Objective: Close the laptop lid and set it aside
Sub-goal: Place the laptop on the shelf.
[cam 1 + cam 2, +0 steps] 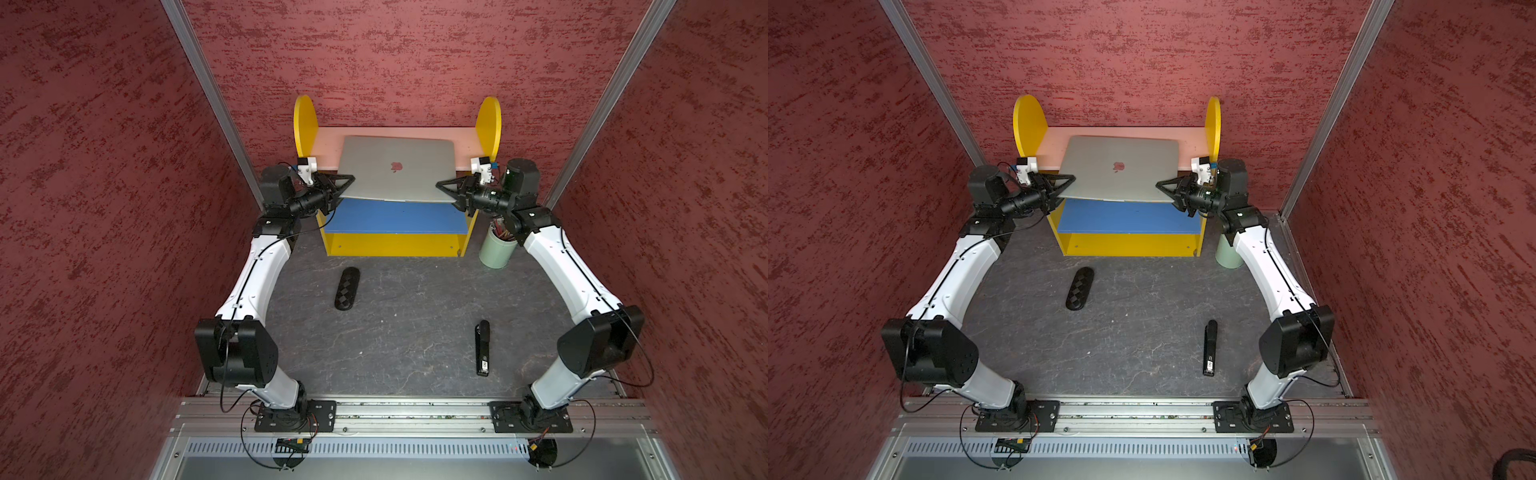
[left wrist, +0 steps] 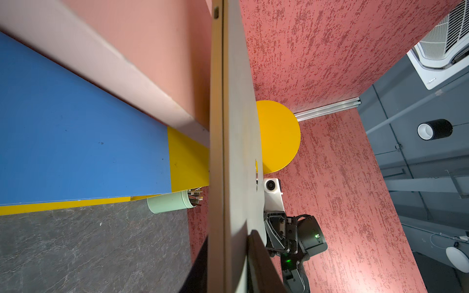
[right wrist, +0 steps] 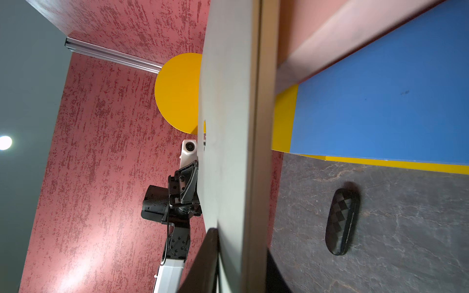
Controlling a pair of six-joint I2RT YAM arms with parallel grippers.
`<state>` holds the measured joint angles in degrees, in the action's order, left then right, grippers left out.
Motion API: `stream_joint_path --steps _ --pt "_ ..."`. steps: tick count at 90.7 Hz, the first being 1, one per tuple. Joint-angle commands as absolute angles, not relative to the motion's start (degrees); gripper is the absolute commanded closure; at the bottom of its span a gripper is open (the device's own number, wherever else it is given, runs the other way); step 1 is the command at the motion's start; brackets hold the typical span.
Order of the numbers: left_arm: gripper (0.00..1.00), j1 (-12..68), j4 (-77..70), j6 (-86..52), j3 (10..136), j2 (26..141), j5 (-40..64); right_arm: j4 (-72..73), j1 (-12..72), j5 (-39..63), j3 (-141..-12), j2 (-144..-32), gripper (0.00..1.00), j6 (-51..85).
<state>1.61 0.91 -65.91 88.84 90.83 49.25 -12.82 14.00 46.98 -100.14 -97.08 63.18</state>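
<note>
Bolted to the aluminium rail point(image 1: 415, 409) at the near edge, the white-and-black left arm point(image 1: 257, 270) and right arm point(image 1: 565, 270) climb to black elbows thrown outward. From there they slope inward and away toward the far end of the dark grey stone-patterned bench point(image 1: 415, 332). Both wrists turn in, so the two hands point at each other. The left hand point(image 1: 347, 185) and right hand point(image 1: 444, 187) each pinch a side edge of the thin silver-grey metal laptop point(image 1: 397, 183), near its front corners. In the wrist views a black finger point(image 2: 261, 263) point(image 3: 200, 266) presses one face of the edge-on slab.

The laptop lid point(image 1: 399, 153), reddish logo up, lies shut on the base. The laptop is held clear above the blue lower shelf point(image 1: 395, 218) of a yellow wooden shelf unit point(image 1: 395, 245). Its far edge reaches over the pink upper shelf point(image 1: 328, 145); whether it touches there I cannot tell.

A black oval case point(image 1: 347, 288) and a black stapler point(image 1: 482, 347) lie well apart on the bench. A pale green cup of pencils point(image 1: 497, 249) stands just beside the unit, under the right forearm.
</note>
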Motion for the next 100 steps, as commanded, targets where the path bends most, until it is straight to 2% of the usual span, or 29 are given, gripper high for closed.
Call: stream_joint_path --steps 1,46,82,100 --pt "0.93 5.44 -3.67 -61.17 92.8 91.15 54.99 -15.26 16.28 50.01 -102.82 -99.51 0.75 57.49" --pt "0.9 6.23 -0.2 -60.77 101.31 97.05 53.53 -20.46 15.69 48.39 -112.22 -105.37 0.69 57.1" --pt "0.88 7.05 0.36 -61.17 101.6 98.7 50.19 -24.36 14.6 47.17 -117.48 -107.29 0.6 56.78" --pt "0.93 6.87 0.17 -62.23 99.3 98.4 47.13 -25.22 14.38 46.89 -119.45 -107.35 0.54 57.17"
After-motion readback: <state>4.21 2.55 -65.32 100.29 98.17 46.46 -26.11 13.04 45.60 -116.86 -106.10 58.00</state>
